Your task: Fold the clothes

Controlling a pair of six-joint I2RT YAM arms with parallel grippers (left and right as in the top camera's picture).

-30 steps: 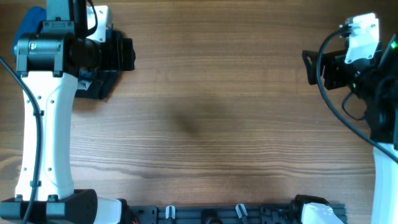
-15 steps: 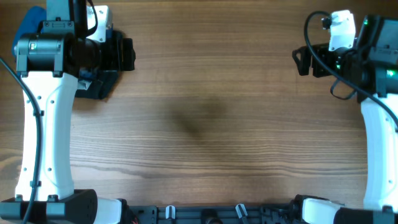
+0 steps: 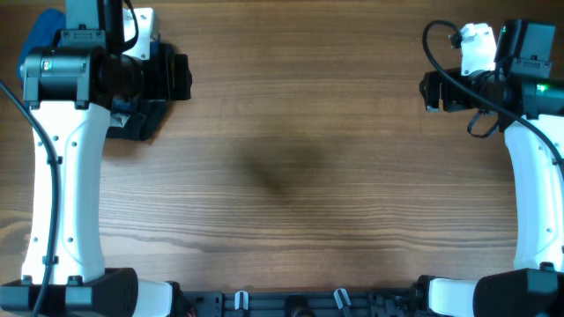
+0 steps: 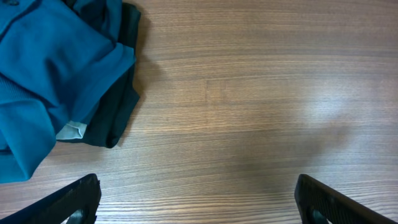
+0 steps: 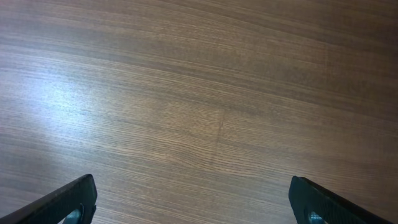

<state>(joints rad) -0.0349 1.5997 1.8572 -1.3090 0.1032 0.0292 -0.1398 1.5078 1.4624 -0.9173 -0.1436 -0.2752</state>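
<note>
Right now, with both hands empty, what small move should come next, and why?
Probably shift the left hand toward the blue garment and lower onto its edge. That hand is open over the table beside it, where the blue piece lies crumpled on a dark garment; the right hand is open far across the table.

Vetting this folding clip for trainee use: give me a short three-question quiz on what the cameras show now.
1. True or false: the right gripper holds a garment.
2. In the left wrist view, the blue garment lies: A) on top of the dark garment, B) under it, C) apart from it.
3. Fill in: the left gripper is ____ (open or shut).
Key: 1 false; 2 A; 3 open.
</note>
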